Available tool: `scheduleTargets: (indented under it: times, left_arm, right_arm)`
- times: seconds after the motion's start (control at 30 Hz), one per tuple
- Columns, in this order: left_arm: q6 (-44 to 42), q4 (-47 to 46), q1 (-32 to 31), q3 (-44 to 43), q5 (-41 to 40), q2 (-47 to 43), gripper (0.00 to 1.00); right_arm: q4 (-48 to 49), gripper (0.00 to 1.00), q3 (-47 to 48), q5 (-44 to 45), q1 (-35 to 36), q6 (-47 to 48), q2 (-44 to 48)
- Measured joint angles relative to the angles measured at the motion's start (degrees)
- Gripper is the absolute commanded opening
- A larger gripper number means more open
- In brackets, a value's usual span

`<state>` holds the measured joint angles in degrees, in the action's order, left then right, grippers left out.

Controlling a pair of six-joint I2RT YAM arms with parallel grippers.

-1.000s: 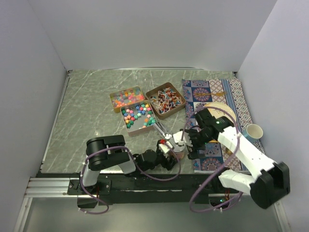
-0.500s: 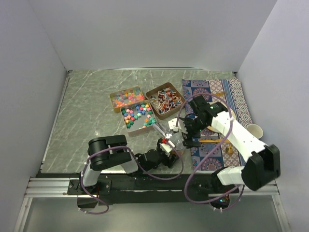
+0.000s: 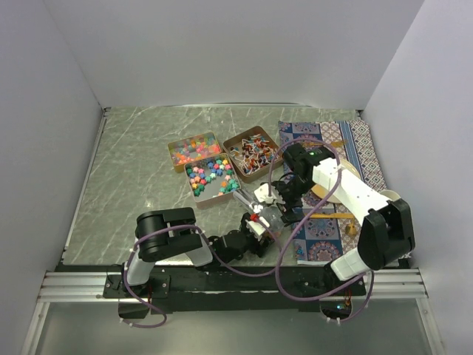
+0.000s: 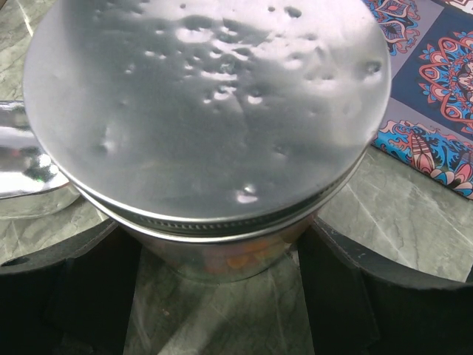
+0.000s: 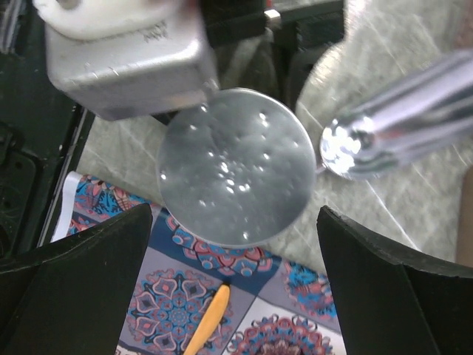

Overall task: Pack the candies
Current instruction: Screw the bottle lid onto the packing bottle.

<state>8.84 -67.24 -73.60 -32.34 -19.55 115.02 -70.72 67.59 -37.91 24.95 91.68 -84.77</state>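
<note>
The candies fill three bronze tins: orange-pink bits [image 3: 194, 151], pastel stars [image 3: 211, 176] and twist-wrapped ones [image 3: 253, 153]. A small glass jar [image 4: 214, 255] with a dimpled silver lid [image 4: 207, 103] stands near the table's front, with orange candies [image 4: 247, 259] showing through its glass. My left gripper [image 4: 222, 296] is shut on the jar, a black finger pressed against each side. My right gripper [image 5: 236, 296] hangs wide open just above the lid [image 5: 235, 166], holding nothing. From above, the right gripper [image 3: 284, 205] covers only the edge of the jar.
Shiny metal tongs [image 5: 392, 126] lie beside the jar, pointing toward the tins [image 3: 244, 196]. A patterned mat [image 3: 332, 140] covers the right side, carrying an orange stick [image 5: 207, 322], a cream disc [image 3: 347, 171] and a paper cup [image 3: 389, 197].
My right arm has shifted slightly left and still hovers over the jar's lid. The left arm and jar have stayed put.
</note>
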Motion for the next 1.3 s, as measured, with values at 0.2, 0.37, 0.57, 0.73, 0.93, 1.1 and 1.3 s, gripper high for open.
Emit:
scheduleTargets:
  times: [0.2,0.37,0.57,0.73,0.93,1.1,1.3]
  left_arm:
    - [0.0,0.02,0.0,-0.11,-0.07,0.09,0.01]
    - [0.13,0.02,-0.11,-0.17,-0.39,0.22,0.01]
    - [0.35,0.31,-0.15,-0.61,-0.46,0.46,0.01]
    - [0.55,0.44,-0.15,-0.85,-0.46,0.7,0.01]
    - [0.63,0.46,-0.15,-1.42,-0.85,1.11,0.01]
    - [0.63,0.44,-0.15,-1.55,-0.9,1.14,0.01]
    - [0.46,0.39,-0.15,-1.55,-0.94,1.25,0.01]
  right_arm:
    - [-1.16,1.0,0.13,-0.74,1.99,3.26,-2.25]
    - [-1.2,1.0,0.15,-0.13,2.29,3.72,-2.32]
    - [4.0,1.0,-5.49,1.73,2.16,2.47,3.08]
    - [4.9,1.0,-10.58,4.11,1.46,-1.38,10.43]
    - [2.21,1.0,-13.75,5.68,1.4,-7.61,17.14]
    - [2.32,1.0,-13.33,5.95,-1.18,-13.0,19.32]
    - [4.7,1.0,-4.55,4.9,-2.82,-13.55,11.15]
